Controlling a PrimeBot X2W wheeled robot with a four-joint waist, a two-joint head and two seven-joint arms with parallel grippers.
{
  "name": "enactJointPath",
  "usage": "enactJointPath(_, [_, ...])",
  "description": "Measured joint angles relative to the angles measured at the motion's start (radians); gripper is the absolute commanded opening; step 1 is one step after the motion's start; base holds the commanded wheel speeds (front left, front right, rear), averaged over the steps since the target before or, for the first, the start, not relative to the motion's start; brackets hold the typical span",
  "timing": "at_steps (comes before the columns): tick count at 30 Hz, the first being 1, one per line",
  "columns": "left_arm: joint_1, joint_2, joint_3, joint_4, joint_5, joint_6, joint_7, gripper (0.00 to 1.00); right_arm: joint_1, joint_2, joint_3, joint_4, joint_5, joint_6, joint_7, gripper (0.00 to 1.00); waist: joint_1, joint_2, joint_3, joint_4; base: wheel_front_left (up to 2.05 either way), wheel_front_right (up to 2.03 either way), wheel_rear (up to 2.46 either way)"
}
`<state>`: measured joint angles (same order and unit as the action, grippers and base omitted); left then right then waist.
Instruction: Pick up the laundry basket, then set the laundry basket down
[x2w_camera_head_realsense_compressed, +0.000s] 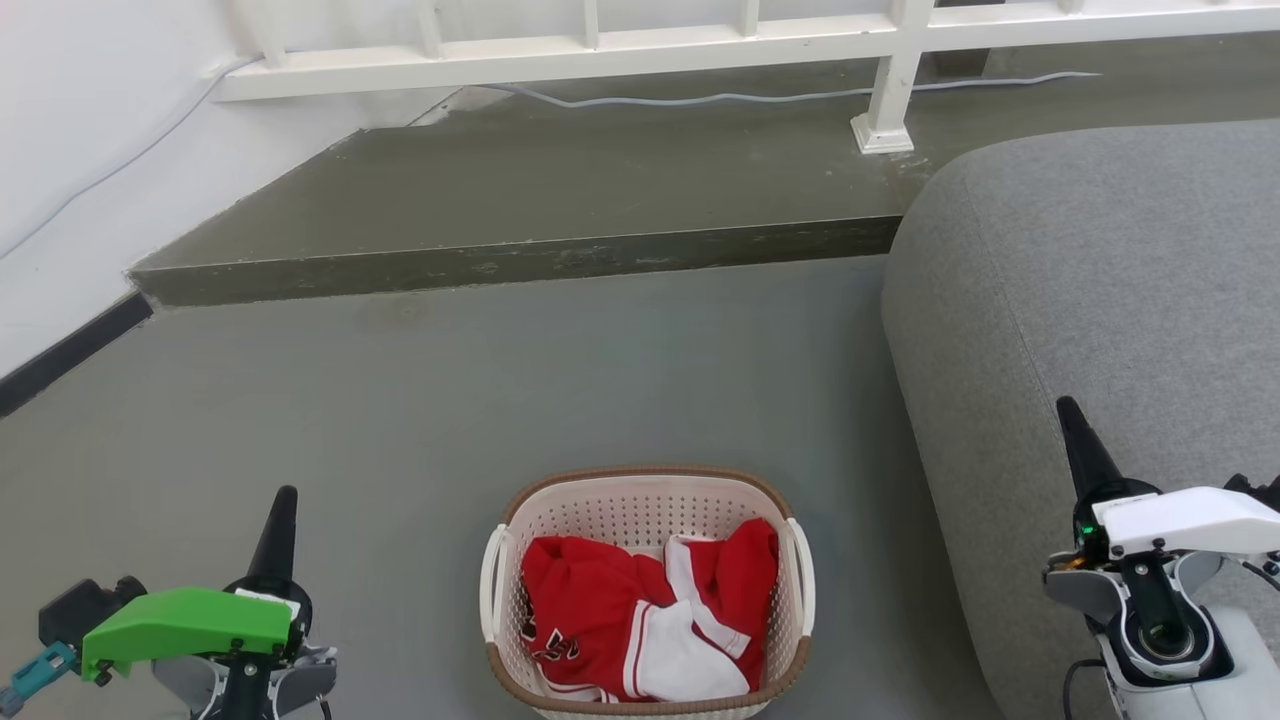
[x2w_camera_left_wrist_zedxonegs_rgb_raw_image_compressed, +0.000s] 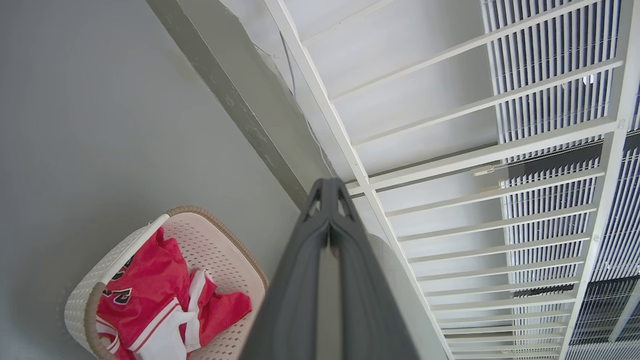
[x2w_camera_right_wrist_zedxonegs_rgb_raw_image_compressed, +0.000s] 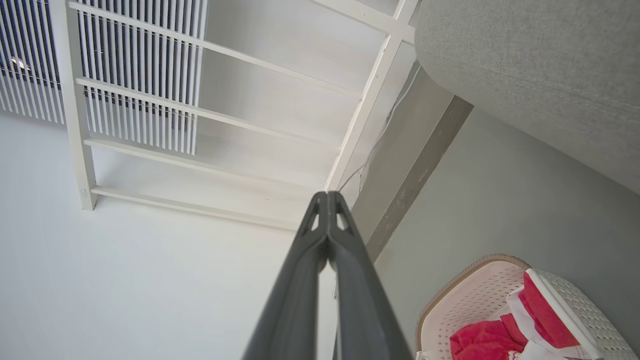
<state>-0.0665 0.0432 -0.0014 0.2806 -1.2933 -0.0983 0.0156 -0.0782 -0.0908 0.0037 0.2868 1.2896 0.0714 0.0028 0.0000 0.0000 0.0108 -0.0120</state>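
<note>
The laundry basket (x2w_camera_head_realsense_compressed: 648, 500) is sitting upright on the floor (x2w_camera_head_realsense_compressed: 400, 400), lying longways left-to-right, with the left gripper (x2w_camera_left_wrist_zedxonegs_rgb_raw_image_compressed: 328, 189) and right gripper (x2w_camera_right_wrist_zedxonegs_rgb_raw_image_compressed: 327, 199) pressing their jaws together.

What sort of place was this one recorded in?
Probably a home-style living area: a grey sofa near the laundry basket of red clothes on a grey floor, with a white railing behind.

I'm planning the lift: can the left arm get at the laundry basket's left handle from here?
Probably yes. The left gripper, shut, sits beside the laundry basket, with bare floor between it and the white handle on that side.
</note>
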Motion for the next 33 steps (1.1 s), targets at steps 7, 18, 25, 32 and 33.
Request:
enactJointPath(7, [0.000,-0.001,0.017,0.000,-0.067,-0.003,0.023,0.00,0.000,0.013,-0.028,0.000,0.070,0.010,0.019,0.00,0.0000,0.0000,-0.002,0.003,0.00,0.00,0.00])
enactJointPath(18, [0.000,-0.002,0.044,0.000,-0.169,-0.013,0.055,0.00,0.000,0.026,-0.070,0.000,0.182,0.026,0.054,0.00,0.0000,0.0000,-0.005,0.007,0.00,0.00,0.00])
enactJointPath(25, [0.000,-0.004,0.066,0.000,-0.240,-0.016,0.073,0.00,0.000,0.032,-0.099,0.000,0.252,0.037,0.077,0.00,0.0000,0.0000,-0.007,0.010,0.00,0.00,0.00])
enactJointPath(32, [0.000,-0.006,0.084,-0.001,-0.308,-0.024,0.098,0.00,0.000,0.043,-0.125,0.000,0.319,0.043,0.095,0.00,0.0000,0.0000,-0.008,0.012,0.00,0.00,0.00])
enactJointPath(33, [0.000,-0.006,0.084,-0.001,-0.309,-0.024,0.098,0.00,0.000,0.043,-0.126,0.000,0.320,0.043,0.095,0.00,0.0000,0.0000,-0.008,0.012,0.00,0.00,0.00])
